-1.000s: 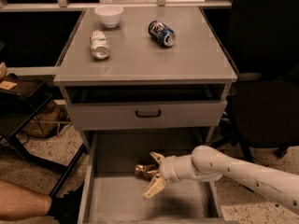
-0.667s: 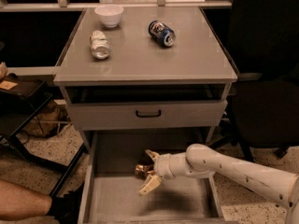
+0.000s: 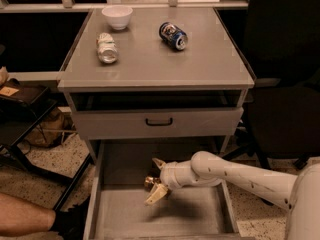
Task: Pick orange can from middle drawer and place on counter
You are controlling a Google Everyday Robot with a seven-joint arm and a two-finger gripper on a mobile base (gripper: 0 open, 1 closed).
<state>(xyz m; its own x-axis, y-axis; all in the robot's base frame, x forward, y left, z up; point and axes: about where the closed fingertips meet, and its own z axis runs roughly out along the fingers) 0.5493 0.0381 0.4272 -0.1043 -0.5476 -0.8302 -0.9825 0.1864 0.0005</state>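
The orange can [image 3: 149,182] lies on the floor of the open middle drawer [image 3: 125,216], near its back centre. My gripper [image 3: 156,180] reaches into the drawer from the right on a white arm. It is open, with one fingertip behind the can and the other in front of it, so the can sits between the fingers. I cannot tell whether the fingers touch the can. The counter [image 3: 160,64] is the grey top of the cabinet above.
On the counter stand a white bowl [image 3: 117,16], a white-silver can [image 3: 106,47] on its side and a blue can [image 3: 173,35] on its side. A shut drawer with a black handle [image 3: 159,122] is above the open one. A person's leg [image 3: 22,219] is at lower left, a dark chair [image 3: 285,84] at right.
My gripper has moved a little left and towards the drawer's back, so its fingers now straddle the orange can. The can has stayed in place.
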